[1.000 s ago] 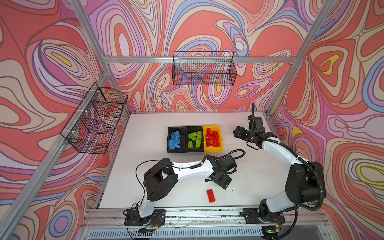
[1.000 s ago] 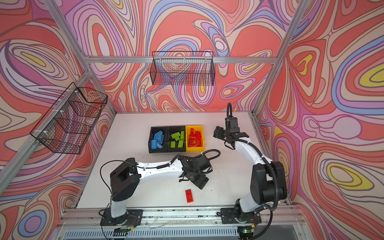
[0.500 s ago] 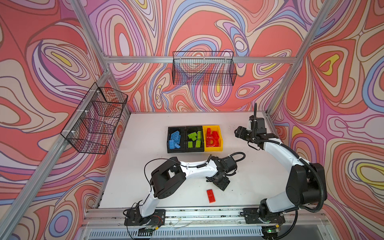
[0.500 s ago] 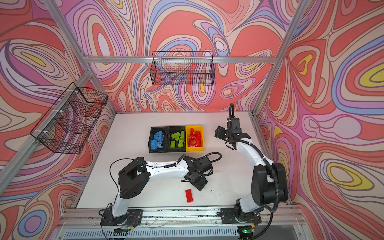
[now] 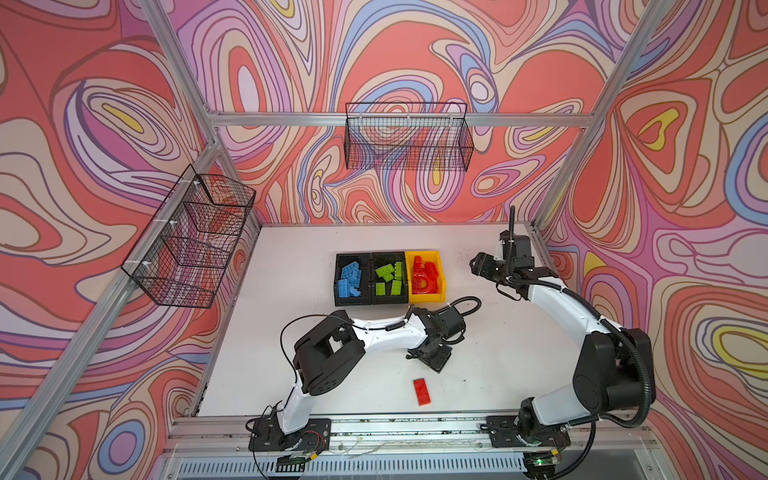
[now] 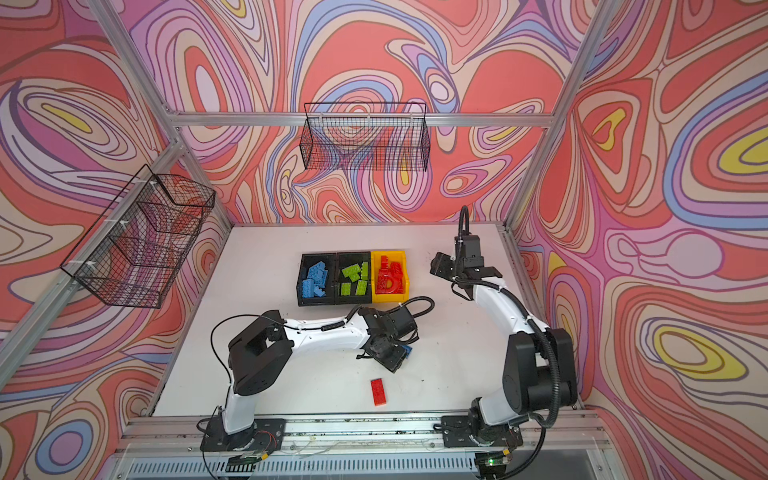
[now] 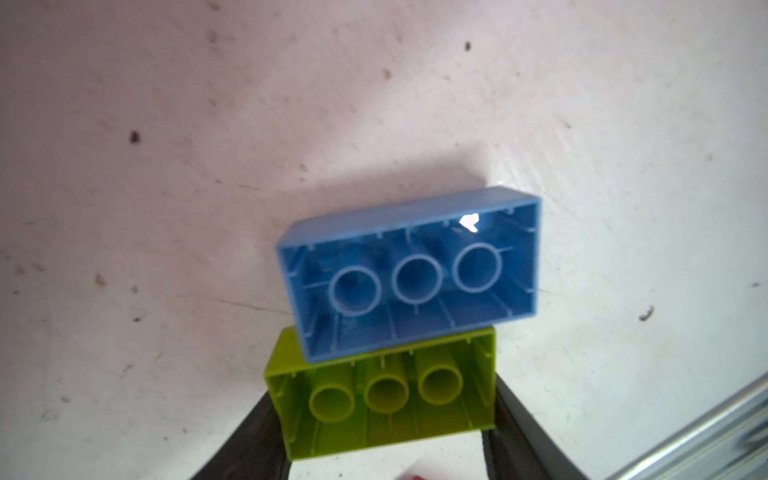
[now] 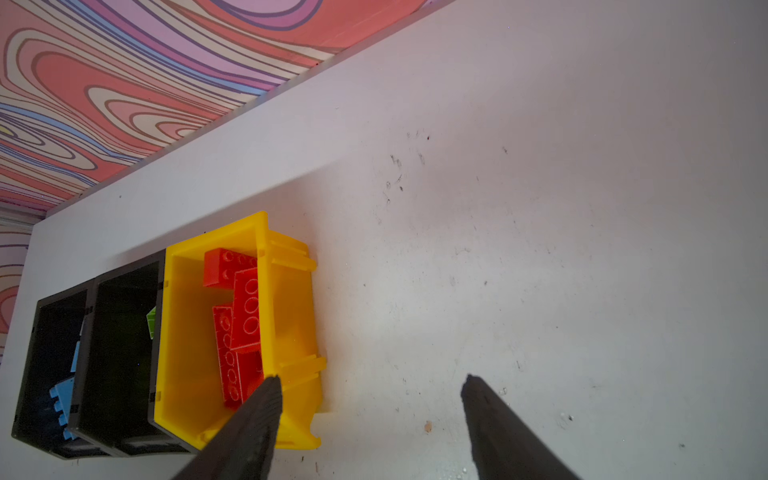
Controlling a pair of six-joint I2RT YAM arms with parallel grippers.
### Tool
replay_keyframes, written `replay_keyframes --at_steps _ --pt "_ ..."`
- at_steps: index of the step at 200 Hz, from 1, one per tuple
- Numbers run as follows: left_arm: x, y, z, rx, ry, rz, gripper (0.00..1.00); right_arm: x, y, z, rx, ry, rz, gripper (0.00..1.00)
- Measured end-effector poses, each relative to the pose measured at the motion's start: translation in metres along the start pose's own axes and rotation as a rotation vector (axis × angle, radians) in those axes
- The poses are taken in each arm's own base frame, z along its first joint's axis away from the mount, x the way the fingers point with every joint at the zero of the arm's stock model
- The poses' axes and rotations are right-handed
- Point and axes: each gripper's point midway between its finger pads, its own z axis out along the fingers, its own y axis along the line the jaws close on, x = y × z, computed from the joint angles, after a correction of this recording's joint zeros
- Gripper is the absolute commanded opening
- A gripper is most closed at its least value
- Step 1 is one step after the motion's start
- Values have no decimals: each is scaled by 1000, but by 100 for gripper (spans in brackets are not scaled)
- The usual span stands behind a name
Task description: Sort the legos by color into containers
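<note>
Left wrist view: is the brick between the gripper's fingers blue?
No, the left gripper straddles the lime green brick; the blue brick lies beyond it.

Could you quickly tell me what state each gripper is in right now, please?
Left gripper: closed on the green lego, with a blue lego against it.
Right gripper: open, holding nothing, beside the yellow bin.

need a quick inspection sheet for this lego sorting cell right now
surface: white table, scuffed, dark specks
job's things: bins hold blue, green, red legos separately; red brick, blue brick, green brick outside them
clutter: nothing seen
pincers: left pincer closed on green brick's ends; right pincer open, empty, near yellow bin
cables: loop at left wrist, hose along right arm, neither snagged
surroundings: two wire baskets on patterned walls
</note>
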Motion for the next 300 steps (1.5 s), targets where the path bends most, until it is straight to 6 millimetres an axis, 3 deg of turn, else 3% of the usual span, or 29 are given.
replay_keyframes --at_steps 34,67,109,130,157,177,210,249,300 --pt "3 23 -9 -28 -15 -26 55 6 -2 2 3 17 3 73" --pt "-23 55 -41 -45 -115 -49 55 18 -4 5 -8 47 11 72" --pt "-64 140 -88 -130 -259 -133 55 25 0 6 -37 72 33 73" --pt "-85 182 -99 -173 -308 -172 57 29 6 6 -51 81 23 76" --pt "-121 217 -105 -200 -373 -196 61 42 13 8 -42 112 -31 79" --pt "-146 230 -97 -209 -399 -196 65 58 13 10 -28 158 -57 81" --pt "-177 240 -74 -202 -413 -188 76 103 22 9 -13 272 -139 84" --pt "-181 258 -64 -211 -401 -216 89 158 46 -2 -57 409 -311 86" --pt "-180 264 -88 -239 -463 -228 91 206 58 -22 -113 533 -433 86"
